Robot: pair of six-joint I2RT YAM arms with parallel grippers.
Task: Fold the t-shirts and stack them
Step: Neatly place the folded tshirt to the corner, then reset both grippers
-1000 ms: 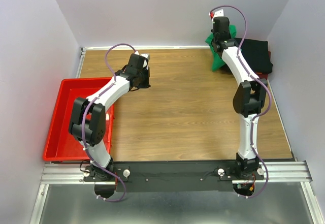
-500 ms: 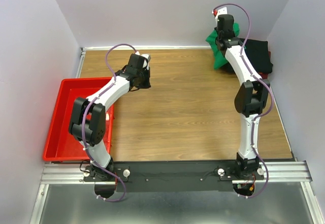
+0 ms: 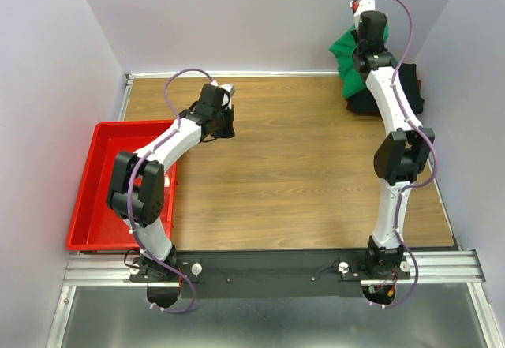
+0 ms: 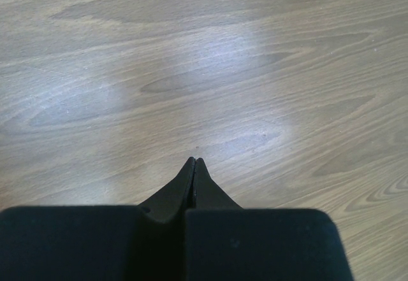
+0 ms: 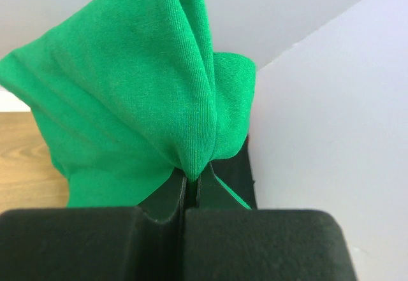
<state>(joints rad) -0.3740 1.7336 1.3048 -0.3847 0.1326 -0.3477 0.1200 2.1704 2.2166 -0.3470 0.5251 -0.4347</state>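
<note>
My right gripper (image 3: pixel 368 42) is shut on a fold of the bright green t-shirt (image 3: pixel 346 58) and holds it up in the air at the far right corner, close to the back wall. In the right wrist view the green t-shirt (image 5: pixel 137 96) hangs bunched from the gripper (image 5: pixel 192 178). The black t-shirt (image 3: pixel 409 87) lies folded on the table under it, with a dark red t-shirt edge (image 3: pixel 351 108) just showing beneath. My left gripper (image 3: pixel 223 129) is shut and empty over bare wood at the table's left middle, and it also shows in the left wrist view (image 4: pixel 194 161).
A red plastic tray (image 3: pixel 99 155) sits at the table's left edge, under my left arm. Grey walls close in the back and both sides; the right wall (image 5: pixel 331 115) is very near my right gripper.
My right gripper has risen and moved right toward the back corner, carrying the green t-shirt over the black one. My left arm has not moved.
</note>
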